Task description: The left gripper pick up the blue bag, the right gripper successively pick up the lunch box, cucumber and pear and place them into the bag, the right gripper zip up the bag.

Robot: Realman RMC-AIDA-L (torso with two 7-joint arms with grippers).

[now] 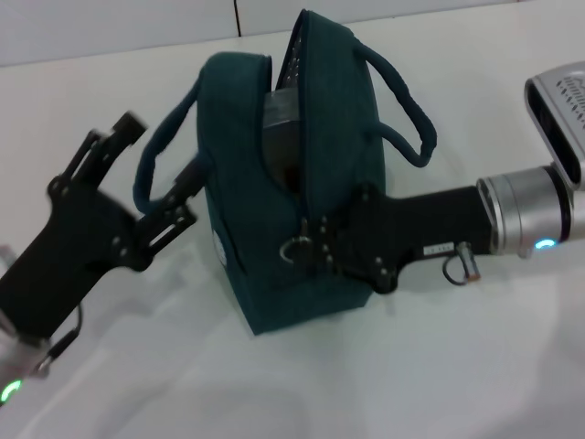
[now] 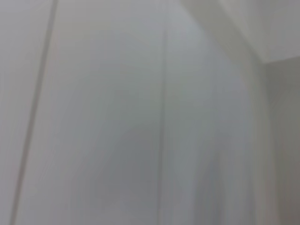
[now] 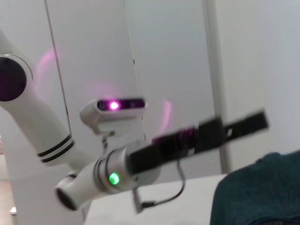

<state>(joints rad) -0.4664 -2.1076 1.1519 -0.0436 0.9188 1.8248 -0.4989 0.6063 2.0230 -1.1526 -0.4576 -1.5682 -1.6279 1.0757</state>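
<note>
The blue bag (image 1: 274,247) stands upright at the table's middle, and its corner shows in the right wrist view (image 3: 258,192). Its top is parted, showing silvery lining (image 1: 281,102). My right gripper (image 1: 309,245) reaches in from the right against the bag's front face, fingers closed at the metal ring pull (image 1: 297,249) of the zipper. My left gripper (image 1: 163,151) is at the bag's left side, fingers spread wide, with one loop handle (image 1: 146,174) passing between them. The lunch box shows in the opening; the cucumber and pear are hidden. The left wrist view shows only wall.
The white table (image 1: 439,366) surrounds the bag. The second loop handle (image 1: 407,105) sticks out to the right above my right arm. In the right wrist view, the left arm (image 3: 117,168) with its green light stands before a white wall.
</note>
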